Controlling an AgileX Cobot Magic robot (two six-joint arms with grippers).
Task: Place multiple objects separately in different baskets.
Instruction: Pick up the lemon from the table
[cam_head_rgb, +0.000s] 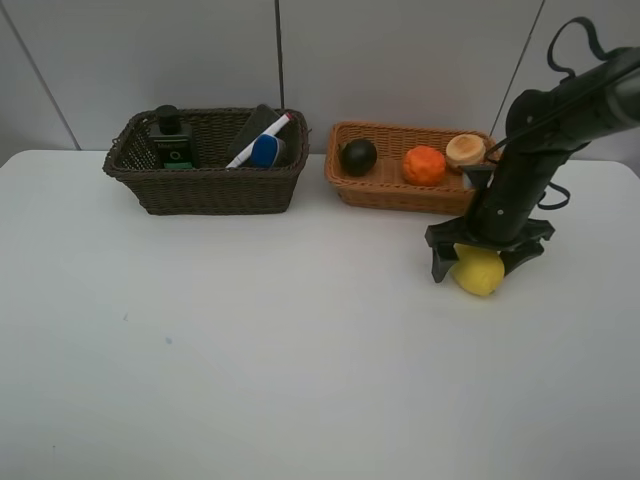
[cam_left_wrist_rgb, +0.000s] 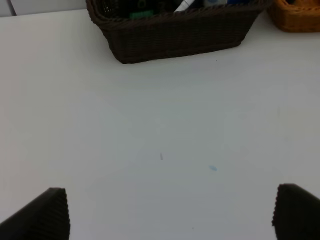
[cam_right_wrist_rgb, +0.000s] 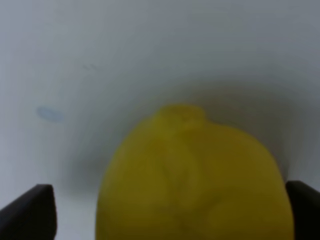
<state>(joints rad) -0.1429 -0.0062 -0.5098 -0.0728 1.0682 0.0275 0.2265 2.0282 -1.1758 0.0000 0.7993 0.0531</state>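
One item remains outside the baskets: the lemon (cam_head_rgb: 479, 271), sitting on the white table (cam_head_rgb: 250, 350) just in front of the light tan basket (cam_head_rgb: 400, 190), which already carries the mangosteen (cam_head_rgb: 358, 156), orange (cam_head_rgb: 424, 165) and peach (cam_head_rgb: 466, 150). The dark brown basket (cam_head_rgb: 205, 185) holds the bottles, marker and eraser. The right gripper (cam_head_rgb: 487, 264) straddles the lemon, jaws spread wide to either side, not yet clamped. Step in hand appears to be the last pick; next calls for closing squarely on the fruit, lifting, then carrying to the tan basket. The right arm reaches steeply down. The left gripper (cam_left_wrist_rgb: 170, 212) hangs spread apart over bare table, holding nothing.
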